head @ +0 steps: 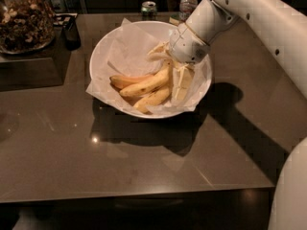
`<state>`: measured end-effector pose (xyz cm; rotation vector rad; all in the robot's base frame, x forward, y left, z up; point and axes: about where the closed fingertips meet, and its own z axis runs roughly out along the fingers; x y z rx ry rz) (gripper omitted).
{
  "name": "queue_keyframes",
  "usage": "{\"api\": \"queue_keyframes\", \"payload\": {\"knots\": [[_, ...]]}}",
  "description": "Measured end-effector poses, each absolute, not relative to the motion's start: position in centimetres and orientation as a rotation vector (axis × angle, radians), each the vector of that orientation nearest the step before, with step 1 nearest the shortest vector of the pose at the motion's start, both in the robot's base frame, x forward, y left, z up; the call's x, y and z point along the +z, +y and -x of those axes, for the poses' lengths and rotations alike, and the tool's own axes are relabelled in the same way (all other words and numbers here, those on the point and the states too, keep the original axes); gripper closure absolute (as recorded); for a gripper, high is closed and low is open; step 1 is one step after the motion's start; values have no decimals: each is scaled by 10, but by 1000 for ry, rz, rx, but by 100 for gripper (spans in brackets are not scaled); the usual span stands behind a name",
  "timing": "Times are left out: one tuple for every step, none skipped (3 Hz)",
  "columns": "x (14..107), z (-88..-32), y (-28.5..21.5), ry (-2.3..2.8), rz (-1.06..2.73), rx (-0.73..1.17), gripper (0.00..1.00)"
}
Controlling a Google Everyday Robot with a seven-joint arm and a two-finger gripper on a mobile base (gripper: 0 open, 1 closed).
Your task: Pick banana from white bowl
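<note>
End effector [179, 87] inside white bowl [97, 56]

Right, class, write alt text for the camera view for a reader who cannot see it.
A robot arm's gripper reaches into a paper-lined white bowl, at one end of the long yellow banana lying between two others. The bowl sits on a dark table, with a jar of nuts far left.
</note>
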<state>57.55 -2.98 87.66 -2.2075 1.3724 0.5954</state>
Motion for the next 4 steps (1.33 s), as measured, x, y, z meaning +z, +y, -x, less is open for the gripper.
{"api": "queue_keyframes", "payload": {"knots": [[865, -576, -20, 1337, 2229, 612, 12], [861, -575, -14, 1320, 2234, 606, 30], [860, -573, -12, 1316, 2222, 597, 54], [861, -572, -13, 1318, 2206, 583, 77]]}}
